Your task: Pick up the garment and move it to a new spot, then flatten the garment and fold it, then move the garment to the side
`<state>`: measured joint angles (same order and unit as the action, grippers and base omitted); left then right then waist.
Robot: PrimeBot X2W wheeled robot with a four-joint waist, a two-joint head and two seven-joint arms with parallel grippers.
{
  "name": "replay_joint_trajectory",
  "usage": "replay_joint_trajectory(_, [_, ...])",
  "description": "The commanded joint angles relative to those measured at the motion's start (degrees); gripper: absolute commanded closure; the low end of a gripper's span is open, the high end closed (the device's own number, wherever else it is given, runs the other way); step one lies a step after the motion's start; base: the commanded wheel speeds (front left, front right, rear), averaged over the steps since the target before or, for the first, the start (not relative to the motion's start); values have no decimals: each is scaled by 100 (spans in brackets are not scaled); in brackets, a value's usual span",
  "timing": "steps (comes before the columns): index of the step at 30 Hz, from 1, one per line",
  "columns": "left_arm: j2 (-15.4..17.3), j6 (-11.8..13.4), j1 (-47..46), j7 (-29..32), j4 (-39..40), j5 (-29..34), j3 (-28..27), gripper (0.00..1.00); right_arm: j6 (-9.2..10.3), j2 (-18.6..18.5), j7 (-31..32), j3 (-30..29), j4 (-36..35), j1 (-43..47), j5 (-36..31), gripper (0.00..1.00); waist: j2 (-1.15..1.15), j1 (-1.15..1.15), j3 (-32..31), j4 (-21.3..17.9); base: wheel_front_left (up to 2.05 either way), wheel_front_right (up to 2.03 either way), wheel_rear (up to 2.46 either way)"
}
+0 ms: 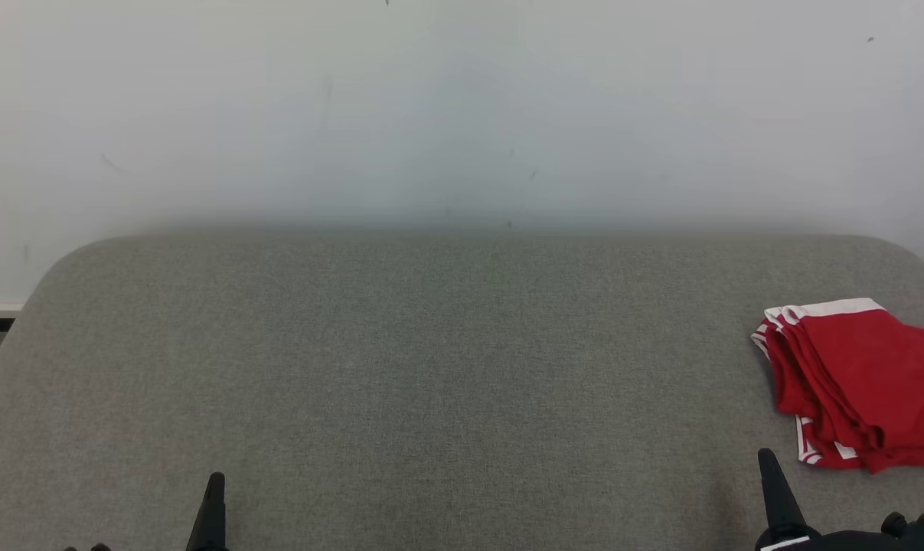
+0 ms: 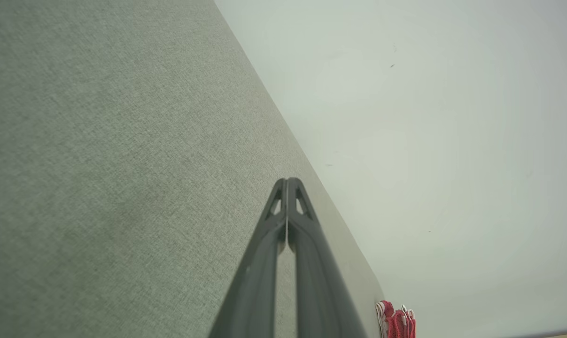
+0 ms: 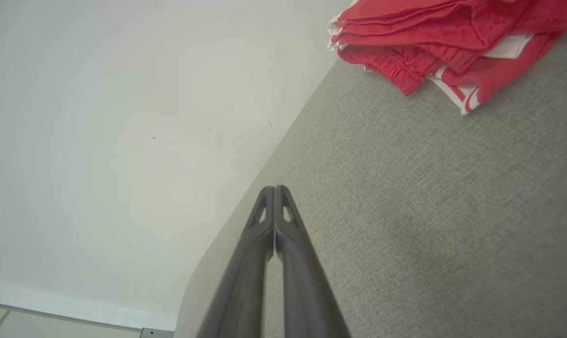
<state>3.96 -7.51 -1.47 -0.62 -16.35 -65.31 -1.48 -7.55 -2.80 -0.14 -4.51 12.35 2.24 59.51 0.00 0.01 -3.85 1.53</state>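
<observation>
Red folded garment (image 1: 863,383) is noted at the far right of the table (image 1: 431,367), just beside the right gripper (image 1: 765,457), which, like the left gripper (image 1: 216,480), is closed tight and empty; the loose layers could be scattered if clipped by a sweep of that arm.

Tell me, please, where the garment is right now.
In the head view, the folded garment lies at the right edge of the table, just beyond the right gripper, not touching it.

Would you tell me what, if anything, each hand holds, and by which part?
Nothing: left hand and right hand are shut empty; the garment lies apart.
</observation>
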Motion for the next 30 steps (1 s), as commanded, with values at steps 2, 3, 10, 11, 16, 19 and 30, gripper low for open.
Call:
replay_joint_trajectory(2, [-10,2,-161,65,53,-228,-36,100,5,-10,37,-36,-77,-158,265,100,0,-1,17,-7,0,0,0])
replay_joint_trajectory(3, [-13,2,-175,79,55,-284,-41,100,5,-10,49,-44,-82,-163,331,100,0,-1,23,-9,0,0,0])
replay_joint_trajectory(10, [-29,2,-236,191,61,-633,-84,100,6,-10,111,-90,-122,-175,767,100,0,-1,66,-26,0,0,0])
replay_joint_trajectory(11, [-31,2,-250,211,63,-685,-90,100,6,-10,118,-97,-129,-182,827,100,0,-1,72,-28,0,0,0])
replay_joint_trajectory(16, [-41,2,-306,285,70,-909,-119,100,7,-10,167,-128,-156,-215,1116,100,0,-1,102,-40,0,0,0])
replay_joint_trajectory(19, [-47,3,-316,328,72,-1055,-134,100,7,-11,195,-145,-171,-233,1275,100,0,-1,120,-47,0,0,0])
replay_joint_trajectory(30, [-68,2,-410,482,85,-1533,-185,100,8,-11,283,-206,-211,-255,1868,100,0,-1,187,-73,0,0,0])
